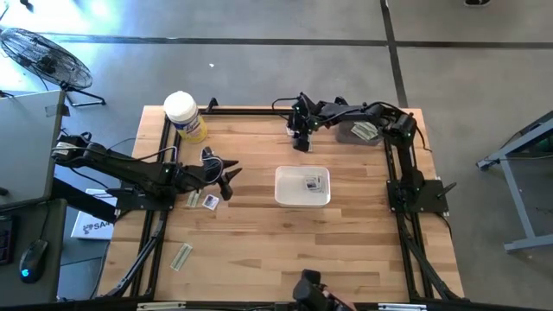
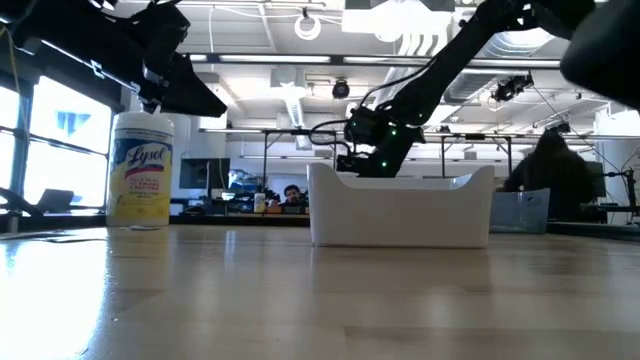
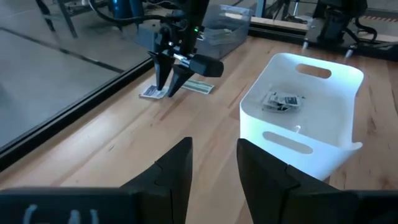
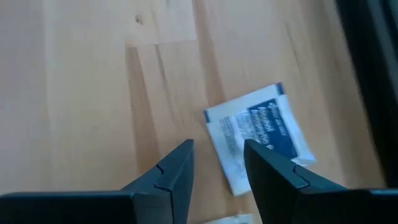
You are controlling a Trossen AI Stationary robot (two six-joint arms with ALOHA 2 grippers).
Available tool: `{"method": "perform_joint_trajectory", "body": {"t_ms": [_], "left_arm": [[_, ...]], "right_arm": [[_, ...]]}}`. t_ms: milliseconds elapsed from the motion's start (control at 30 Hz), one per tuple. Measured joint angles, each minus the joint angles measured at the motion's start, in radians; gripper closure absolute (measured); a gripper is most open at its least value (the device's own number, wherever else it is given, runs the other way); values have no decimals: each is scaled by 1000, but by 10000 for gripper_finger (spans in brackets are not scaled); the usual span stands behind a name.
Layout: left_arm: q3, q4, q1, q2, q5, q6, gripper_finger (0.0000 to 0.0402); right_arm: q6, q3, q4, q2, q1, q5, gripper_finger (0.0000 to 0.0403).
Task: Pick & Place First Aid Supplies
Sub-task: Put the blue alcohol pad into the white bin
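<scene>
Right gripper [image 4: 214, 168] angled down over square packet [image 4: 258, 134], fingers apart; left gripper [image 3: 211, 171] idle, parted

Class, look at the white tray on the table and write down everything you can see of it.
The white tray is a small rectangular bin of smooth, plastic-looking material with rounded corners and raised end walls, each pierced by an oblong handle slot. It stands upright and level on the wooden table, near the middle, nearer the right arm. A few small first aid packets with dark print lie on its floor. Neither end effector touches it.
</scene>
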Motion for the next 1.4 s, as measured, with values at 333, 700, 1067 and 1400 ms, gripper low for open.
{"method": "perform_joint_trajectory", "body": {"t_ms": [333,700,1067,1400], "left_arm": [[0,-3,0,0,19,0,277],[0,49,0,0,-5,73,277],[0,105,0,0,-6,106,277],[0,118,0,0,-62,170,277]], "right_arm": [[9,2,-51,7,-23,-4,268],[4,7,-111,22,-42,49,305],[-18,6,-112,24,-42,65,381],[-13,13,-110,7,-16,89,400]]}}
